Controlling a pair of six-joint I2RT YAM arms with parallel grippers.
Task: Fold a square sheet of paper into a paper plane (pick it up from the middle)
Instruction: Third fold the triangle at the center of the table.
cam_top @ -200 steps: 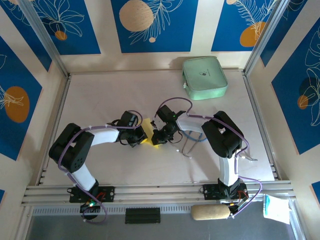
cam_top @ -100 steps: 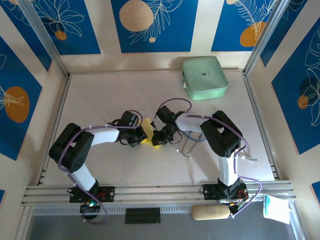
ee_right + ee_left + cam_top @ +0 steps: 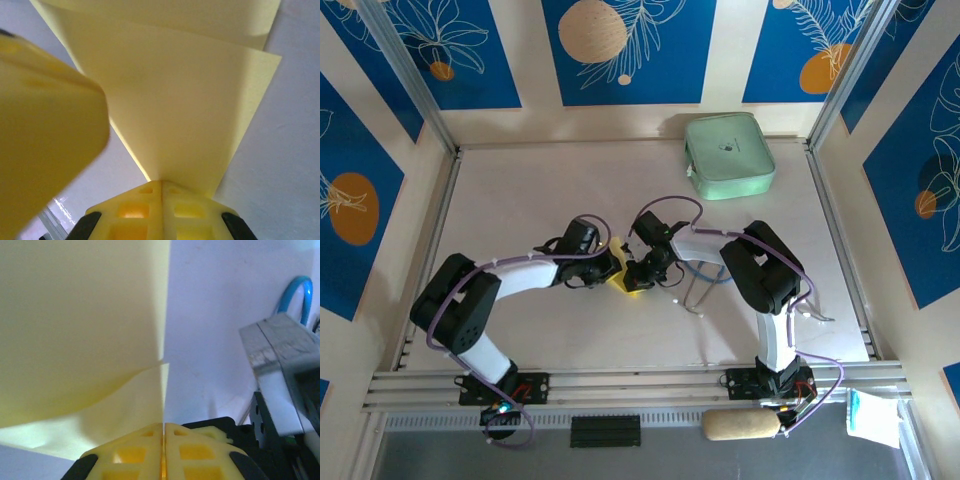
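The pale, smooth table [image 3: 520, 200] has a rounded mint-green case [image 3: 729, 155] at its far side. Well nearer, mid-table, the square sheet of paper [image 3: 185, 115], thin matte yellow in overlapping straight-edged layers, spans between the arms. The left gripper [image 3: 163, 427] is empty above the sheet and the right gripper [image 3: 161, 184] pinches one edge, their ribbed yellow pads pressed together.

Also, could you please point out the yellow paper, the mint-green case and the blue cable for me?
yellow paper [image 3: 170, 110]: right wrist view, its flat middle.
mint-green case [image 3: 728, 155]: top view, centre of its lid.
blue cable [image 3: 299, 279]: left wrist view, top of its loop.
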